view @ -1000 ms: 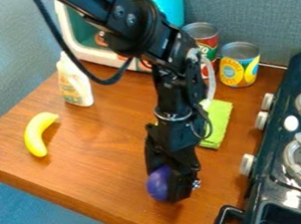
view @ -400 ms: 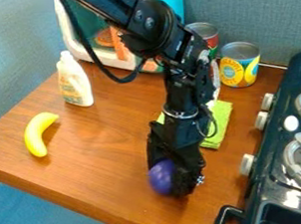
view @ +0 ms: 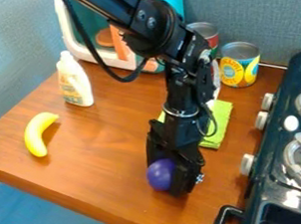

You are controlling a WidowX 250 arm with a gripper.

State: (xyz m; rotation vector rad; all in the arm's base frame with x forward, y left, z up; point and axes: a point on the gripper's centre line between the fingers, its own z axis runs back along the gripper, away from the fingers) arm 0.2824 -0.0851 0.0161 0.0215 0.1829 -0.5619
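Note:
Low over the front right part of the wooden table (view: 99, 174), the black gripper (view: 169, 176) hangs down, shut on a purple ball (view: 161, 175). Part of the ball is hidden behind the right-hand finger. To the left, a yellow banana (view: 39, 134) lies on the table. Behind the arm, a green cloth (view: 217, 123) lies partly covered. A white bottle (view: 75, 81) stands upright at the back left.
Two cans, one yellow and blue (view: 239, 65), the other red and green (view: 206, 34), stand at the back right. A teal and white toy oven (view: 94, 50) is at the back. The black stove (view: 267, 148) borders the table's right side.
The gripper, with the purple ball in it, has shifted slightly right and up in the view since the first frame. The arm's upper part has also swung right.

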